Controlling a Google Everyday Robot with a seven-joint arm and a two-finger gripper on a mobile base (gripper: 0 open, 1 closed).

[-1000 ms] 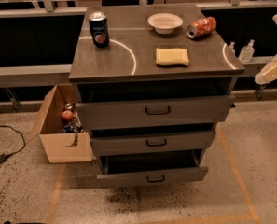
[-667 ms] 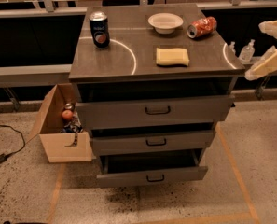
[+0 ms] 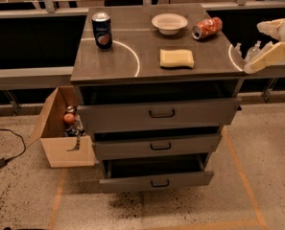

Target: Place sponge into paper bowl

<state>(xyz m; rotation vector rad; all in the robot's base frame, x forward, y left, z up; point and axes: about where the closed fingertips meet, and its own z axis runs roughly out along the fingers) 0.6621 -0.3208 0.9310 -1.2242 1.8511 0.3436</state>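
Pale yellow and soft-looking, the sponge lies flat on the grey cabinet top, a rounded-corner block near the front right. Nothing is touching it. The bowl sits behind it toward the back edge, apart from it, a shallow white paper round with a thin flared rim and nothing inside that I can see.

What has changed in the last second is the gripper. It has come down slightly at the right margin and edged a little toward the cabinet. It now hangs off the cabinet's right edge at about top height, well apart from the sponge, with its two cream fingers spread and nothing between them. I read this as the approach only. The grasp has not begun, and I would have to carry the arm leftward over the top next.

A red can lies on its side just right of the bowl. A dark blue can stands upright at the back left. Thin white arcs mark the matte top. Below, three metal drawers stand partly open, and a cardboard box sits on the speckled floor to the left.
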